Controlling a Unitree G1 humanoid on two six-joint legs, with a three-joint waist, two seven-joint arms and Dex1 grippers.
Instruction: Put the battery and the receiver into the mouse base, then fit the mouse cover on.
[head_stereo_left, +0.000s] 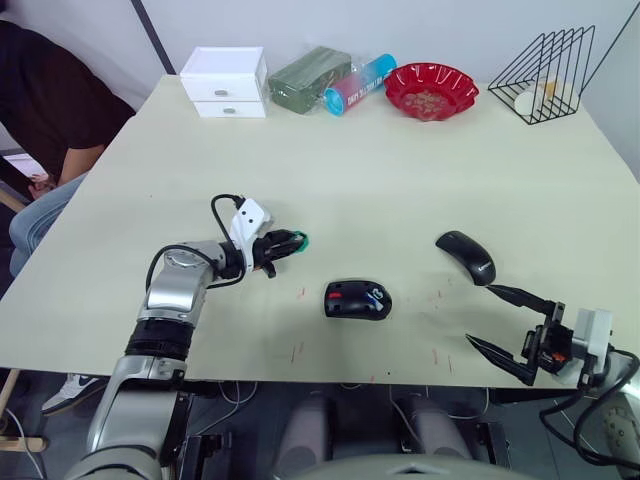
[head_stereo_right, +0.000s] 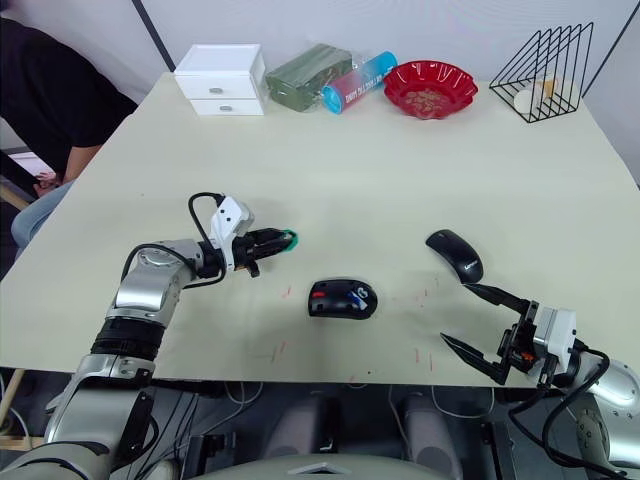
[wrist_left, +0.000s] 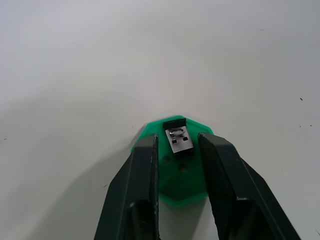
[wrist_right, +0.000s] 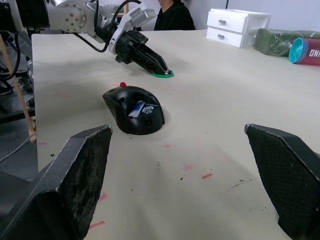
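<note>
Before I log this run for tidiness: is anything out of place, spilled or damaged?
Nothing stands out. The mouse cover lies apart from the mouse base, and the receiver sits in its green dish.

Along the far edge of the pale beige table (head_stereo_left: 380, 170) stand a white two-drawer plastic box (head_stereo_left: 225, 81), a dark green wrapped packet (head_stereo_left: 308, 74) and a blue cylindrical can (head_stereo_left: 359, 83) lying on its side. A red scalloped bowl (head_stereo_left: 432, 90) and a black wire rack (head_stereo_left: 545, 73) sit further along. A small green hexagonal dish (wrist_left: 181, 167) lies nearer the front.

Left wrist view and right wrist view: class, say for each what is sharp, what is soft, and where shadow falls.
Left wrist view: the receiver on the green dish is sharp; the left pincer casts a soft shadow on the table. Right wrist view: the mouse base is clear; the near black fingers look slightly soft.
</note>
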